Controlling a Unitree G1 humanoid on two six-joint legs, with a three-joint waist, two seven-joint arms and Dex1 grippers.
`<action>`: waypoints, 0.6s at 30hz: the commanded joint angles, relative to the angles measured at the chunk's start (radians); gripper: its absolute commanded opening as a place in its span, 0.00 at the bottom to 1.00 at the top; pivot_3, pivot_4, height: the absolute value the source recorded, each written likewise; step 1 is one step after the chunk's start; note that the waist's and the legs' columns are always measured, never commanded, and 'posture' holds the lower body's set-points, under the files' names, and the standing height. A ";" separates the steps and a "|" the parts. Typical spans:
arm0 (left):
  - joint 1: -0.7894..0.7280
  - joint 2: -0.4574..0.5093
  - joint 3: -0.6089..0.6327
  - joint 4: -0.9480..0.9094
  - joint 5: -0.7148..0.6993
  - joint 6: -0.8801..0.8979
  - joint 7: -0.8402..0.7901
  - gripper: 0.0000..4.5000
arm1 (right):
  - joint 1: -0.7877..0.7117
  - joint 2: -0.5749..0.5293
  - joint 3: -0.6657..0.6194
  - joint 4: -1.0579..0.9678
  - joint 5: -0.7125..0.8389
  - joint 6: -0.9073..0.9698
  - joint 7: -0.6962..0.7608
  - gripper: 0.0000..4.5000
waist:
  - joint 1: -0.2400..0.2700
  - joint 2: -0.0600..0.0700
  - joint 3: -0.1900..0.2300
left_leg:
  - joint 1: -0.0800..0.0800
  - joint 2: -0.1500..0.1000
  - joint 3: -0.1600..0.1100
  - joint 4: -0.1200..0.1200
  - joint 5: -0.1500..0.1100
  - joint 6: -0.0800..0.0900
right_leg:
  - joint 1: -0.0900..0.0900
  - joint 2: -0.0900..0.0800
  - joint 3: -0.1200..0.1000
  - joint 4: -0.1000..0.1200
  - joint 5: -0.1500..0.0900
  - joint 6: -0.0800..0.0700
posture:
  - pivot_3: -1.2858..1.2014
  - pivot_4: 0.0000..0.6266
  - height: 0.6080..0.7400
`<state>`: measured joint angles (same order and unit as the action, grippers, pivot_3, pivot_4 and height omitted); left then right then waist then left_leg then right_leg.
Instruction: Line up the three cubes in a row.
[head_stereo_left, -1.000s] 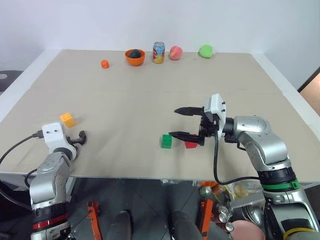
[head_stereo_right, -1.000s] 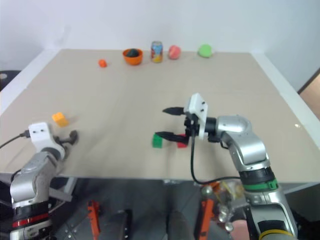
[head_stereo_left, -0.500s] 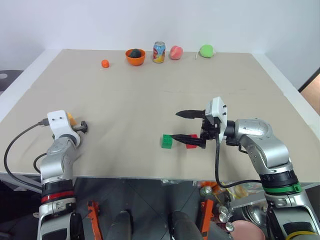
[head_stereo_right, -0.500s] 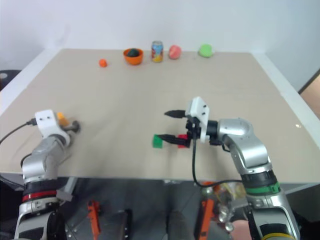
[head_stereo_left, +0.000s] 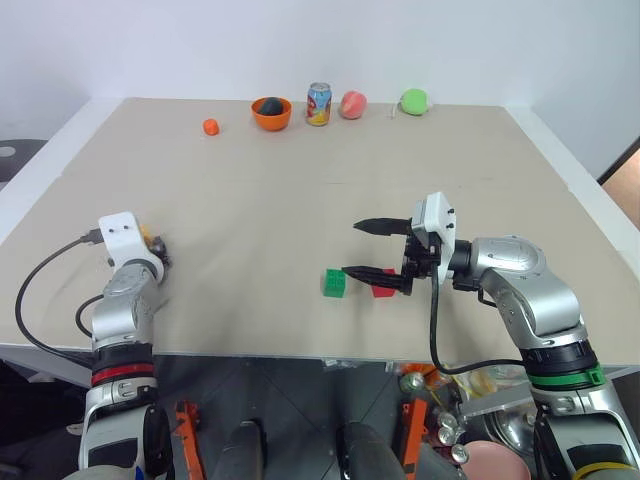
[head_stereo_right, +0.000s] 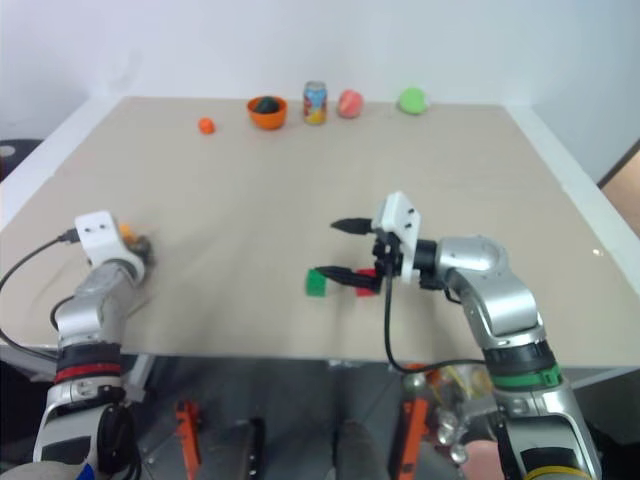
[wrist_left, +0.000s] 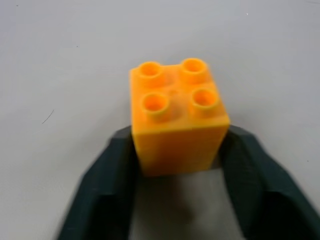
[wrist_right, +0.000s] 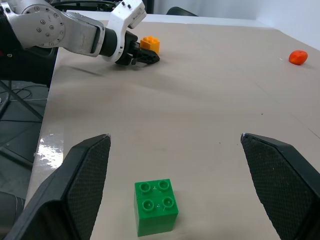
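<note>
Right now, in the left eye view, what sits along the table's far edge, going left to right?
Small orange ball → orange bowl → drink can → pink round object → green round object.

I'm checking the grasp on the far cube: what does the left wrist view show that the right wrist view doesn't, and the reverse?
Left wrist view alone: the yellow-orange cube close up, four studs on top, the left gripper with a black finger pressed against each side, shut on it. Right wrist view alone: the green cube standing free on the table between the open right gripper fingers, plus a small orange ball in the distance. Both share the yellow-orange cube at the left gripper and the pale tabletop.
</note>
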<state>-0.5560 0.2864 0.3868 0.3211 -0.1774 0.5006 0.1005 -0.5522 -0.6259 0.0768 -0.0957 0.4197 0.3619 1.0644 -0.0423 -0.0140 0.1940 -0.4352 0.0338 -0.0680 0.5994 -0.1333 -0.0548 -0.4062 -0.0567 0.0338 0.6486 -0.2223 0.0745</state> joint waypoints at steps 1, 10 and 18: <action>-0.005 0.021 -0.054 -0.006 0.012 -0.038 -0.067 0.29 | -0.006 -0.011 -0.035 -0.025 0.007 -0.009 -0.005 0.96 | 0.000 0.000 0.000 | 0.000 0.000 0.000 0.000 0.000 0.000 | 0.000 0.000 0.000 0.000 0.000 0.000 | 0.52 0.24 1.00; -0.032 0.135 -0.264 0.037 -0.068 -0.474 -0.780 0.29 | 0.012 -0.051 -0.093 -0.043 0.035 0.023 -0.020 0.96 | 0.013 0.000 0.000 | -0.003 0.000 0.000 -0.001 0.000 -0.002 | -0.002 -0.001 0.000 -0.002 -0.001 -0.001 | 0.52 0.24 1.00; -0.076 0.230 -0.446 0.217 -0.112 -0.757 -1.520 0.29 | 0.063 -0.093 -0.168 -0.120 0.076 0.081 -0.054 0.96 | 0.013 0.000 0.000 | -0.003 0.000 0.000 -0.003 0.000 -0.002 | -0.003 -0.001 0.000 -0.002 -0.004 -0.002 | 0.52 0.24 1.00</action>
<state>-0.6086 0.4921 -0.0279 0.4961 -0.3048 -0.1893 -1.2892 -0.4881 -0.6981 -0.0465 -0.1657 0.4720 0.4381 1.0196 -0.0289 -0.0143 0.1943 -0.4381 0.0336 -0.0677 0.5961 -0.1337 -0.0564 -0.4092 -0.0573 0.0337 0.6466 -0.2259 0.0724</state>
